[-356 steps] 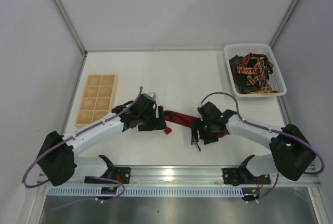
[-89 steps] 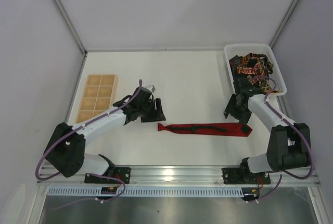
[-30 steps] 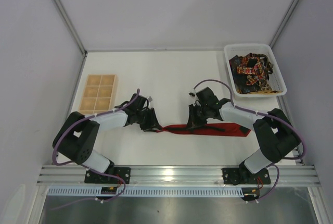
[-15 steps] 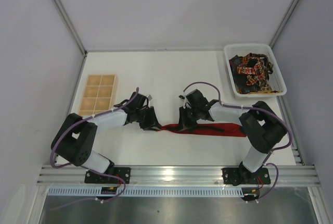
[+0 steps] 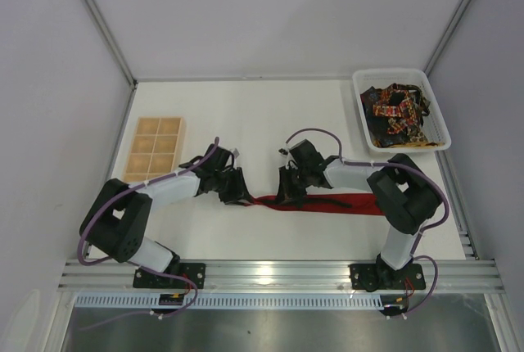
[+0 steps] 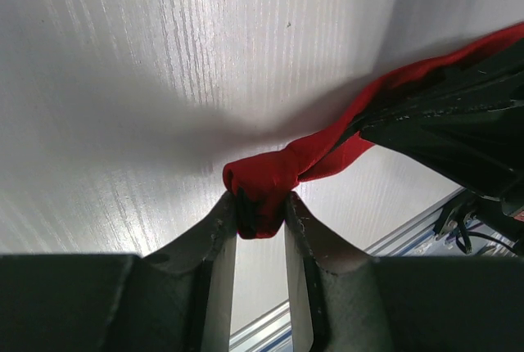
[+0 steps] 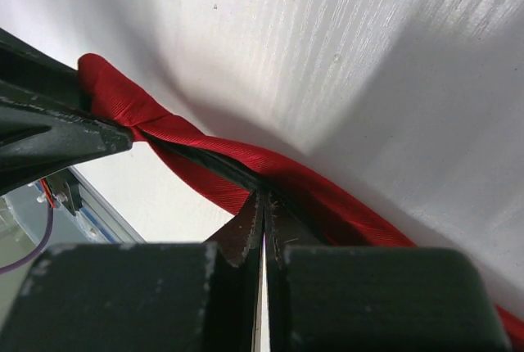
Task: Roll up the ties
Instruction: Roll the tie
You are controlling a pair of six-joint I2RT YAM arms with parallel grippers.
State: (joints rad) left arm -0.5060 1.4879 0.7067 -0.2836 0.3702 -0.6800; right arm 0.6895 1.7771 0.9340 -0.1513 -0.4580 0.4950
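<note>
A plain red tie (image 5: 348, 202) lies flat across the table's near middle. Its left end is wound into a small roll (image 6: 264, 182), and my left gripper (image 6: 260, 205) is shut on that roll; in the top view this gripper (image 5: 240, 196) sits low at the tie's left tip. My right gripper (image 7: 264, 201) is shut, its tips resting on the red band (image 7: 327, 205) with its cloth pinched between them. From above it (image 5: 288, 193) stands just right of the left one. Dark patterned ties (image 5: 397, 113) lie heaped in a bin.
The white bin (image 5: 401, 74) stands at the back right. A wooden tray with several square compartments (image 5: 153, 151) lies at the left. Grey walls close in both sides, and a metal rail (image 5: 278, 270) runs along the near edge.
My right gripper has slid left along the red tie, closer to the left gripper. The left gripper has come down and clamped on the tie's rolled end.
</note>
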